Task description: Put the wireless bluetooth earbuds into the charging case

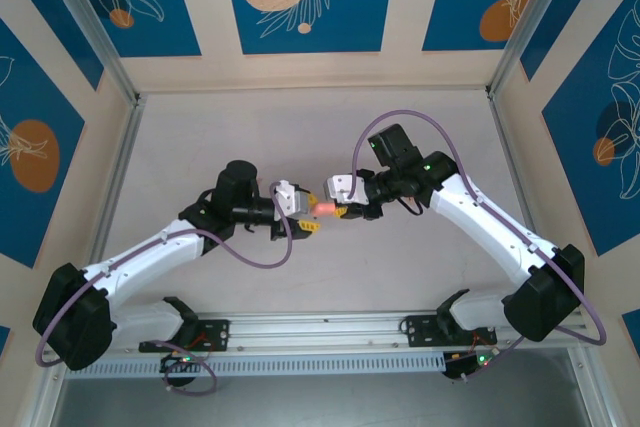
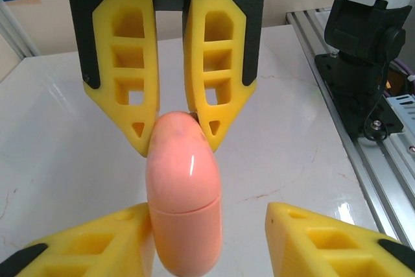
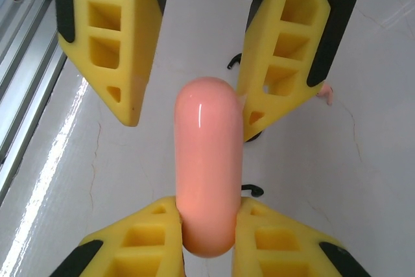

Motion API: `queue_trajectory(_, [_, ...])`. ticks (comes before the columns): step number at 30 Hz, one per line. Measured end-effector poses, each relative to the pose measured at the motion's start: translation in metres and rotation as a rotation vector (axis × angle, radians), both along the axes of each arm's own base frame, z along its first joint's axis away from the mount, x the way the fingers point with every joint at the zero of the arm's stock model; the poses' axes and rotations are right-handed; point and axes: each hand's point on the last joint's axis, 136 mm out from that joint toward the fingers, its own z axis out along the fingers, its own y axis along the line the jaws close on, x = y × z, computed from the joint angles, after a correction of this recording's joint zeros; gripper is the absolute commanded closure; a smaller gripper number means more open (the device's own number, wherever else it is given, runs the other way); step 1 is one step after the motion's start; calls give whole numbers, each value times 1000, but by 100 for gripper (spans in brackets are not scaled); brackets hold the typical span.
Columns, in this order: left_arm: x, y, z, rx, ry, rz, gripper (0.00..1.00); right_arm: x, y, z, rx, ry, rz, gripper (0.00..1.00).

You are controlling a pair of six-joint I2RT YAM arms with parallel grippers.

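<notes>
**Pink case held between two facing grippers at mid-frame**

In the overhead view both arms reach in from the lower corners and bend toward each other, meeting nose to nose at the centre of the frame above the pale table (image 1: pixel 420 127). The right gripper (image 1: pixel 337 210) is clenched on one end of the closed pink charging case (image 1: pixel 325 207). At the bottom of its wrist view, one finger presses against each side. The left gripper (image 1: pixel 313 217) is closing around the other end. In its wrist view the lower-left finger (image 2: pixel 123 231) touches the case, while the lower-right finger (image 2: pixel 311 238) is apart from it. A tiny black earbud (image 3: pixel 253 190) lies on the table just right of the case, partly hidden behind it.
</notes>
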Motion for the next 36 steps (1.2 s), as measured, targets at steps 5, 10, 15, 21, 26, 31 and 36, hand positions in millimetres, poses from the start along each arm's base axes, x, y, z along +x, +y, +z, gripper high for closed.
queue_trajectory(5, [1,0,0,0,-2,3,61,-2,1,-1,-4,2,5,92])
queue_trajectory(10, [1,0,1,-5,1,5,63,-3,1,-1,-4,1,8,92])
queue_trajectory(15, [2,-1,4,-15,6,12,72,-3,2,-1,-4,2,9,92])
queue_trajectory(21, [4,0,4,-18,11,21,82,-2,1,-1,-7,-1,6,89])
queue_trajectory(26, [4,0,5,-20,8,21,83,-1,2,0,-3,10,-8,67])
queue_trajectory(31, [4,-1,7,-27,0,18,84,3,4,4,24,18,-27,63])
queue_trajectory(36, [5,-1,10,-35,-12,21,85,5,2,7,52,47,-47,63])
